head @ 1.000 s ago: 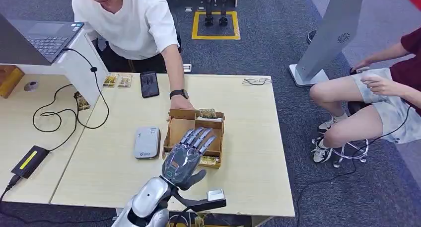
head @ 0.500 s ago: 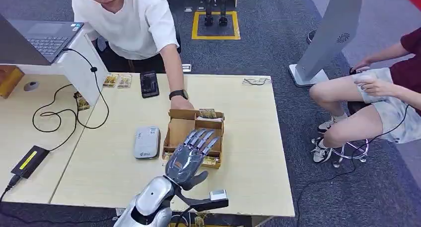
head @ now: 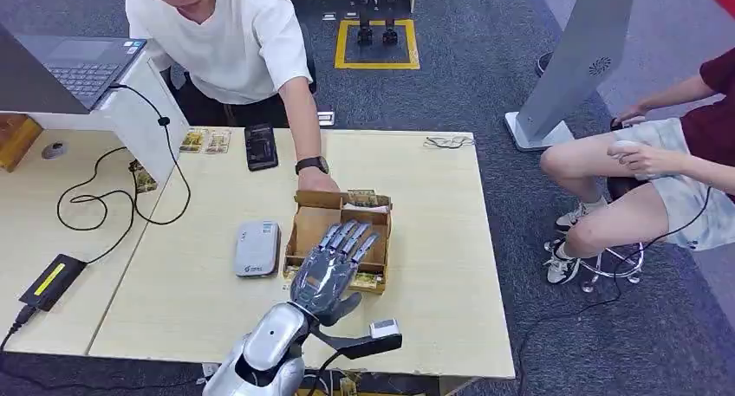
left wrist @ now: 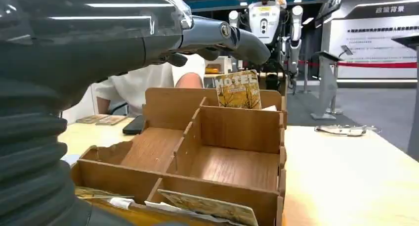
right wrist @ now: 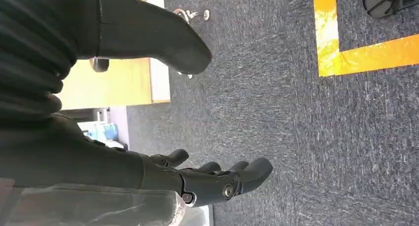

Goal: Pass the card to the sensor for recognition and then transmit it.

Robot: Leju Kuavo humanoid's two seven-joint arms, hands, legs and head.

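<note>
A wooden divided box sits mid-table. One card stands upright in its far compartment, reading "MOTEL" in the left wrist view. Another card lies at the box's near edge. My left hand hovers open over the near half of the box, fingers spread and holding nothing; its fingers reach above the compartments. A grey-white sensor lies on the table just left of the box. My right hand hangs open over the carpet. A person's hand rests on the box's far left corner.
A phone and loose cards lie at the table's far edge, glasses at the far right. A laptop, cables and a black box occupy the left table. A seated person is at the right.
My left hand has crept slightly forward and right over the box. The box, the cards and the person's hand stay put.
</note>
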